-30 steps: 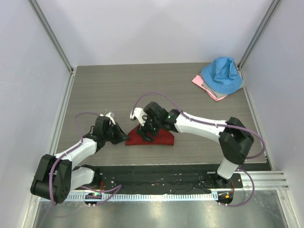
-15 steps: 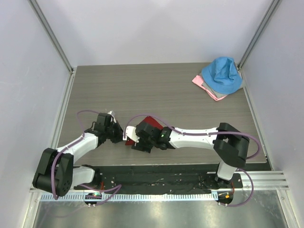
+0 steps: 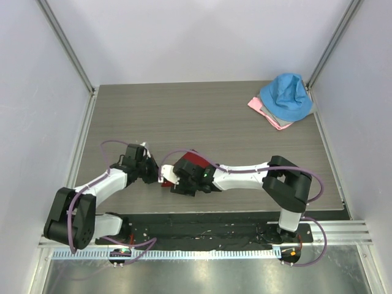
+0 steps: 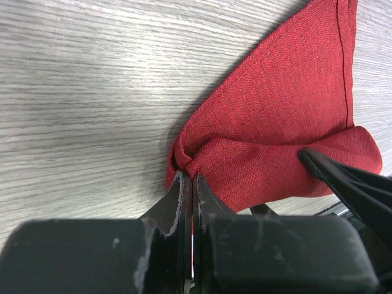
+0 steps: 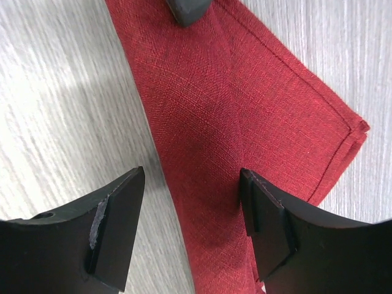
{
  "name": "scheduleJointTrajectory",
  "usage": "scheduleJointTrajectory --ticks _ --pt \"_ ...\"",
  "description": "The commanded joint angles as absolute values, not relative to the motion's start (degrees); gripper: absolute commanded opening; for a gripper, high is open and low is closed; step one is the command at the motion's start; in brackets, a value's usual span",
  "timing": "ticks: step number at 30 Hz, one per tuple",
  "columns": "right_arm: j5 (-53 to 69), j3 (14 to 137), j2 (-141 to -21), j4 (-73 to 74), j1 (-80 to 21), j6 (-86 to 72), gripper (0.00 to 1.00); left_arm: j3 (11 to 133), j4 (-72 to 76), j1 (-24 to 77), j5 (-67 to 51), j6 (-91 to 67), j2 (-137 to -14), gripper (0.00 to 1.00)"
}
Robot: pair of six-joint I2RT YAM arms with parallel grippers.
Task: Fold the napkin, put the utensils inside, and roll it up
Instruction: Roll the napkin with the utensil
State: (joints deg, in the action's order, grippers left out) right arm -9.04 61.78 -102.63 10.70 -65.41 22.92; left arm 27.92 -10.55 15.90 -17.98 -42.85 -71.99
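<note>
Probable step: rolling the napkin (image 4: 288,116) by the table's (image 3: 184,110) front edge.
My left pincer (image 4: 192,177) pinches its corner; right pincer (image 5: 193,202) spread astride. Keep it taut.

no writing, label, brand, number or sign can be read in any of the views.
</note>
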Motion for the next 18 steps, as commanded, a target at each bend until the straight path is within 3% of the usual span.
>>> scheduleJointTrajectory --ticks 1,8,10,14,15,18 --pt "-6.60 62.75 -103.88 9.05 -63.29 23.91 0.70 29.44 -12.04 15.38 -18.19 -40.52 -73.30 0.00" --pt "5.09 66.79 -107.92 14.67 -59.15 21.62 0.67 31.64 -10.37 14.68 -18.63 -39.73 -74.70 0.00" --pt "8.95 67.85 -108.80 17.21 -58.10 20.83 0.61 32.60 -9.93 14.42 -18.46 -39.64 -75.49 0.03" --pt "17.03 70.22 -110.21 21.09 -55.47 16.80 0.51 35.15 -10.28 13.27 -16.62 -39.11 -75.85 0.30" --pt "20.01 70.75 -110.82 23.09 -54.68 16.18 0.48 35.42 -10.37 12.92 -15.83 -39.02 -75.50 0.44" --pt "25.29 73.47 -112.84 27.75 -51.42 13.72 0.45 36.04 -11.95 12.57 -11.97 -37.88 -73.05 0.62"
